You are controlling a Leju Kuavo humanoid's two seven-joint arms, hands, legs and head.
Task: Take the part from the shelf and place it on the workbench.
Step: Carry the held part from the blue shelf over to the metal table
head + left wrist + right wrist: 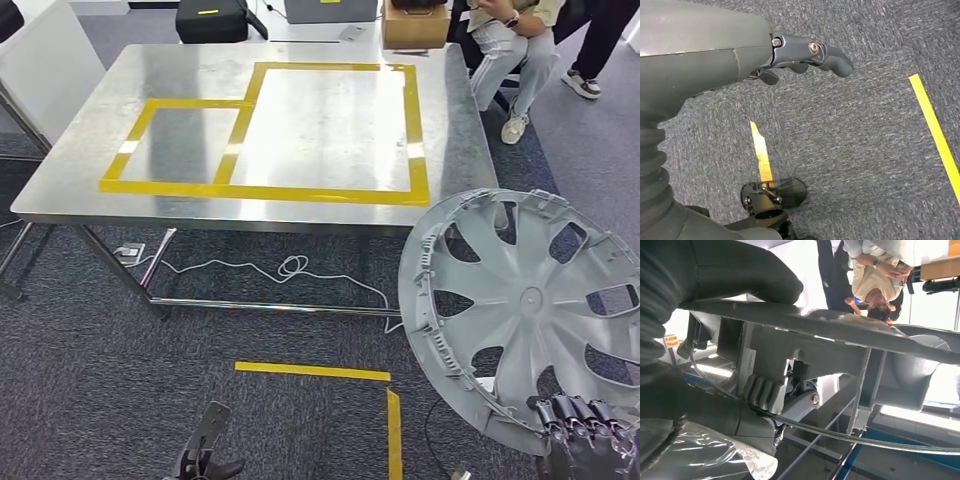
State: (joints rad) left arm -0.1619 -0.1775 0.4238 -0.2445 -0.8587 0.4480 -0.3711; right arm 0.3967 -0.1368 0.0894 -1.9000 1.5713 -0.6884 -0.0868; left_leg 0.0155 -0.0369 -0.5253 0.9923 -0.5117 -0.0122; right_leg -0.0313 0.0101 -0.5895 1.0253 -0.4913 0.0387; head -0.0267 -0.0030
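Observation:
The part is a large grey wheel cover (pixel 528 305) with curved spokes, held up on edge at the lower right of the head view, in front of the metal workbench (pixel 83 170). My right hand (pixel 585 430) grips its lower rim, fingers wrapped over the edge. The right wrist view shows the cover's rim and ribs (pixel 836 340) close up, pinned under my thumb (pixel 753 285). My left hand (pixel 205 450) hangs low over the carpet, holding nothing, fingers slightly apart (pixel 813 52).
Yellow tape frames two rectangles (pixel 411 130) on the workbench top. A cardboard box (pixel 415 22) and a black bag (pixel 215 18) lie beyond it. A person sits on a chair (pixel 513 50) at the far right. Cables (pixel 290 268) and yellow floor tape (pixel 392 410) lie on the carpet.

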